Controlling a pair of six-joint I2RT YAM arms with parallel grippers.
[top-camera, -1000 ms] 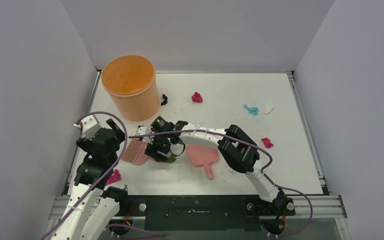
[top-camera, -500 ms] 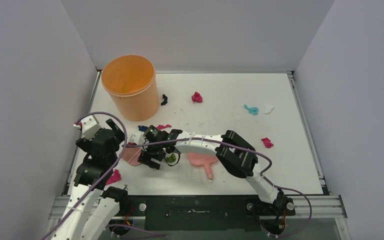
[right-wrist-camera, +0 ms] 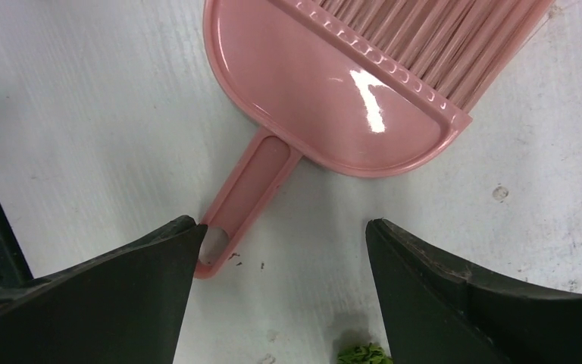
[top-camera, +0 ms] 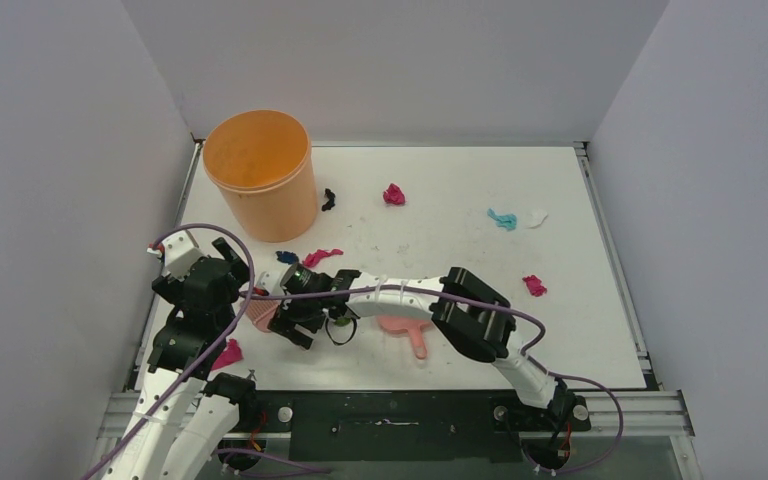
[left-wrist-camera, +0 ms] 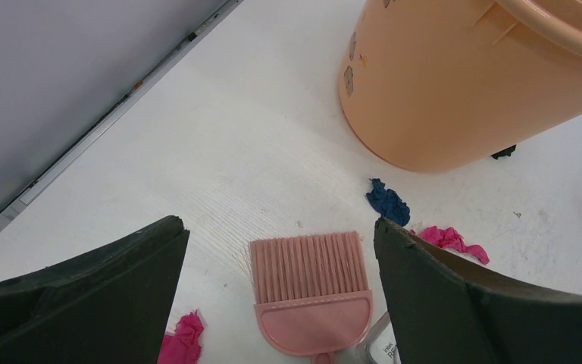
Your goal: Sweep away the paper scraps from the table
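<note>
Several paper scraps lie on the white table [top-camera: 580,335]: black [top-camera: 328,199], magenta [top-camera: 393,194], teal [top-camera: 502,219], white [top-camera: 537,216], magenta [top-camera: 534,285], magenta [top-camera: 320,256], dark blue [top-camera: 286,256], magenta [top-camera: 228,353] and green [top-camera: 340,320]. The pink brush [top-camera: 261,315] lies flat at the left front. My right gripper [right-wrist-camera: 282,227] stands open over the end of the brush handle [right-wrist-camera: 246,193], gripping nothing, with the green scrap [right-wrist-camera: 364,355] beside it. Behind the brush [left-wrist-camera: 311,296], my left gripper [left-wrist-camera: 279,227] hangs open and empty.
A tall orange bucket [top-camera: 260,175] stands at the back left, close to the dark blue scrap [left-wrist-camera: 387,202]. The pink dustpan [top-camera: 405,330] lies under my right forearm. Grey walls close in three sides of the table.
My right gripper has slid left and nearer along the brush to its handle end, its jaws widening. The magenta and dark blue scraps by the bucket came into view. The left arm stayed still.
</note>
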